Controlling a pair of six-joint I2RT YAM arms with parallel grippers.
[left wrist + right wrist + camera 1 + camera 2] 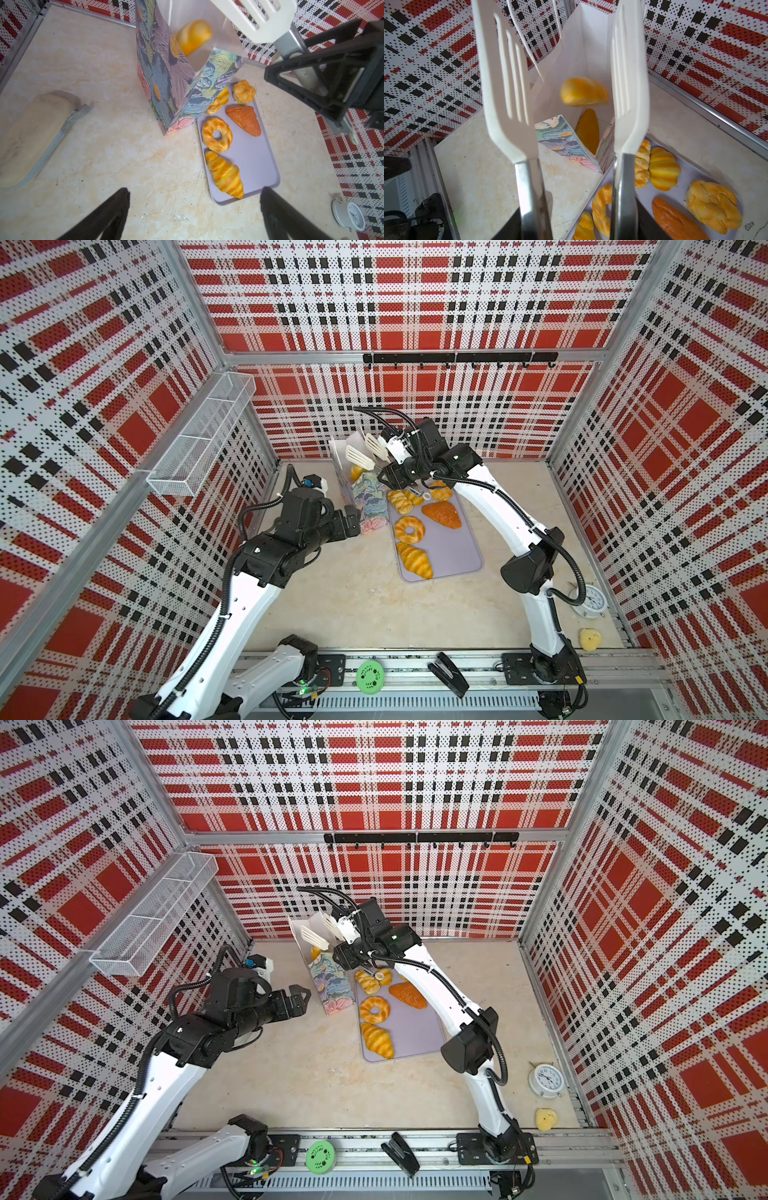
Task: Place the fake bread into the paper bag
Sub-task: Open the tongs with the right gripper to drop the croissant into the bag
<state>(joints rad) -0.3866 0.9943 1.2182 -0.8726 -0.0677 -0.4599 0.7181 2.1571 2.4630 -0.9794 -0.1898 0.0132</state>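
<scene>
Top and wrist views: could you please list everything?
Tray: one, lilac, on table.
Bag: one, floral, beside tray.
Bread: eight, golden, six on tray, one at bag's mouth, one inside.
Tongs: one, white, above bag.
Clock: one, white, right side.
Lump: one, yellow, by clock.
Stapler: one, black, front rail.
Disc: one, green, front rail.
Block: one, beige, on table.
Basket: one, white, left wall.
Rack: one, black, back wall.
Left fingers: black, apart, empty.
Right fingers: black, gripping tongs.
</scene>
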